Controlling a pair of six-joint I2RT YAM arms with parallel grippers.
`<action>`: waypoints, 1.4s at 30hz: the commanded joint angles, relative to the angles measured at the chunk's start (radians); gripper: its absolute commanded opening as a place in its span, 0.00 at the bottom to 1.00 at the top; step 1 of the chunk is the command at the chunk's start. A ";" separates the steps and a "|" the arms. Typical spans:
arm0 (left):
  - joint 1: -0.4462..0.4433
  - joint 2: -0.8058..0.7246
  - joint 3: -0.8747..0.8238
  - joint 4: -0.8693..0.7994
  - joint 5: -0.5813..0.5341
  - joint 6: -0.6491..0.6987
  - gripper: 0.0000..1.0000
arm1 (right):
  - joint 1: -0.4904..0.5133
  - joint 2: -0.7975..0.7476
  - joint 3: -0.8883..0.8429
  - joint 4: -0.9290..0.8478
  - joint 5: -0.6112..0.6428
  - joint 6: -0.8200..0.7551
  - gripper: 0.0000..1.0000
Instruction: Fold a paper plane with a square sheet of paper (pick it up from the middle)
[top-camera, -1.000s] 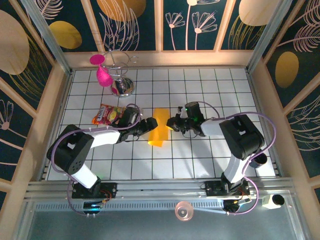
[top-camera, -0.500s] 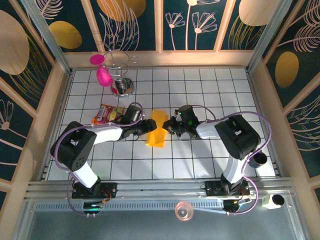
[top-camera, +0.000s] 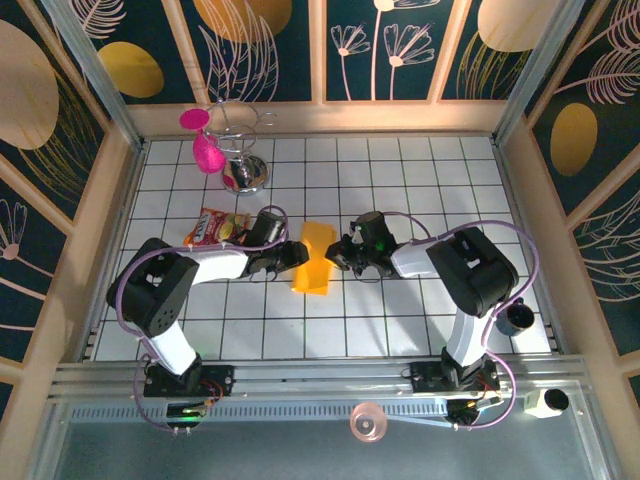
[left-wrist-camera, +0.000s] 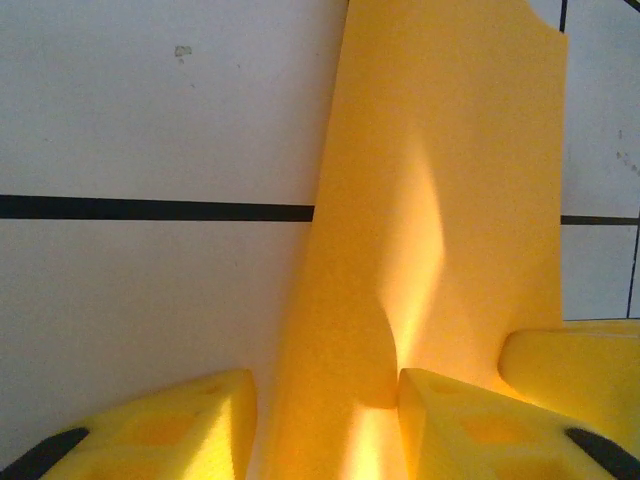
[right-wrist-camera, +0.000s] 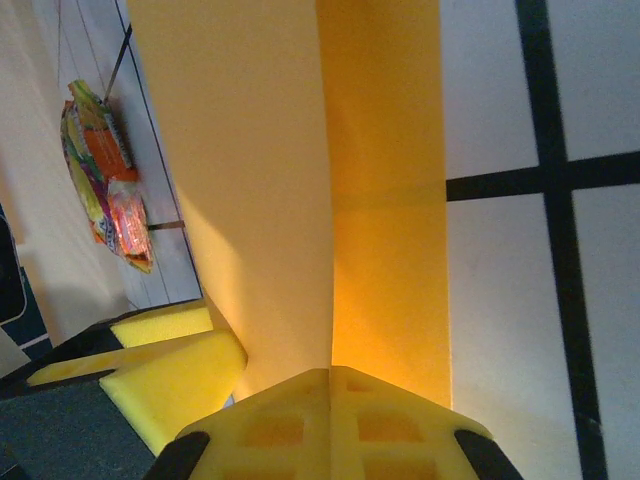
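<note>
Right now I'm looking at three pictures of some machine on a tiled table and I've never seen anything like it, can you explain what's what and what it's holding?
These are two robot arms bolted at the near edge of a white tiled table. One picture looks down from above; the other two come from a camera on each wrist, with that arm's yellow fingers at the bottom. Between the arms is a partly folded orange-yellow paper. The right claw is pinched shut on it. The left claw has its fingers either side of a raised fold; whether it grips is unclear. A snack packet, a pink vase and a metal stand sit aside, untouched.
</note>
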 joint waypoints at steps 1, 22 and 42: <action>0.001 0.064 0.009 -0.041 -0.051 0.013 0.40 | 0.005 -0.020 0.020 -0.045 0.048 -0.022 0.09; -0.015 0.164 -0.008 -0.097 -0.119 0.203 0.36 | -0.029 -0.234 -0.050 -0.222 0.306 -0.128 0.28; -0.016 0.226 0.016 -0.114 -0.145 0.153 0.37 | -0.044 -0.209 -0.066 -0.159 0.254 -0.109 0.26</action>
